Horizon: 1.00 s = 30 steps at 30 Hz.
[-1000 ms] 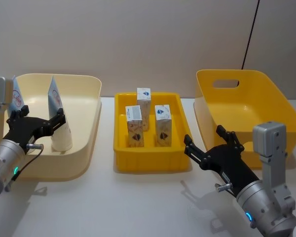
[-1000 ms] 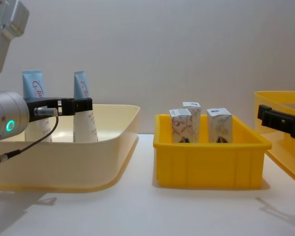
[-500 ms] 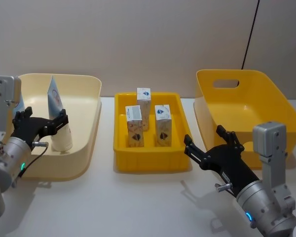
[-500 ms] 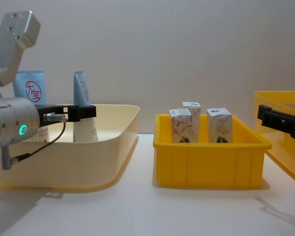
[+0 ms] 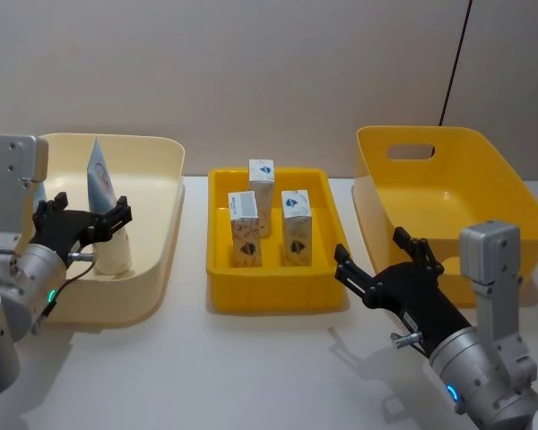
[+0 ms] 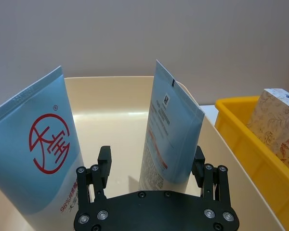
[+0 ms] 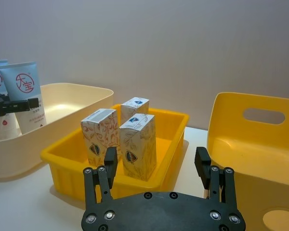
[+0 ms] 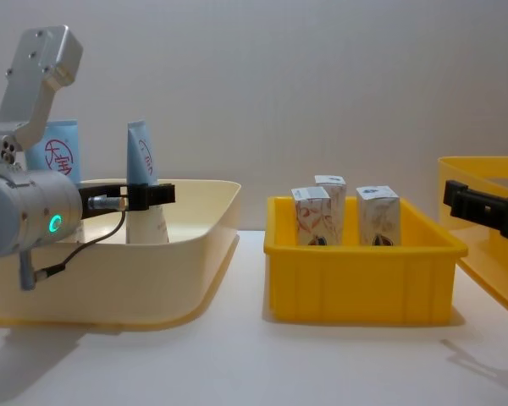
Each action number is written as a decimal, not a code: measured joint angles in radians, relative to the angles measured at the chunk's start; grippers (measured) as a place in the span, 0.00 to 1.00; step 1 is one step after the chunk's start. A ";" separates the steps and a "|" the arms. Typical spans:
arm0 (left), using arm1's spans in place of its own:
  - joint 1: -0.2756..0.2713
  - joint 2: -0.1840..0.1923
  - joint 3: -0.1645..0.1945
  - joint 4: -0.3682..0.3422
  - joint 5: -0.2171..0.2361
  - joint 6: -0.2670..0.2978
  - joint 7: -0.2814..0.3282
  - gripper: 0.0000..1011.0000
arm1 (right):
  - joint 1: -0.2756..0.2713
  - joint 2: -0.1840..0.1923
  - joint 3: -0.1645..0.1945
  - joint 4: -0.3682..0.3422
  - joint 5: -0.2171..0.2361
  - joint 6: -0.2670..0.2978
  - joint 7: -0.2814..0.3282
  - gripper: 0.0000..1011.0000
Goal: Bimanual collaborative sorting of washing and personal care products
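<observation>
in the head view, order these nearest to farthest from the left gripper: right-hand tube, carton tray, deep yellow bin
1. right-hand tube: right at the left gripper, in the cream bin
2. carton tray: centre
3. deep yellow bin: far right

Pale blue, red-logoed tubes (image 6: pixel 43 154); white, orange-swirled cartons (image 7: pixel 138 144); cream bin (image 5: pixel 166 193); yellow tray (image 5: pixel 273 296)

The left hand (image 5: pixel 90 210) has shifted rightward, now spread around the right-hand tube (image 5: pixel 99 175).
</observation>
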<state>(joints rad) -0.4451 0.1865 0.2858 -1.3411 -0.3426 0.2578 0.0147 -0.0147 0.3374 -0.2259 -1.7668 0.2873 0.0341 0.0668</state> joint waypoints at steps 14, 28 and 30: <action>-0.016 -0.020 -0.001 0.026 0.010 -0.002 -0.005 0.99 | 0.000 0.000 0.000 0.000 0.000 0.000 0.000 0.99; -0.021 -0.027 0.000 0.034 0.014 -0.002 -0.006 0.76 | 0.000 0.000 0.000 0.000 0.000 0.000 0.000 0.99; -0.021 -0.028 0.000 0.035 0.014 -0.002 -0.006 0.71 | 0.000 0.000 0.000 0.000 0.000 0.000 0.000 0.99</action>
<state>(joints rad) -0.4666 0.1587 0.2856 -1.3059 -0.3283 0.2558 0.0082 -0.0147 0.3374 -0.2258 -1.7668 0.2873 0.0341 0.0668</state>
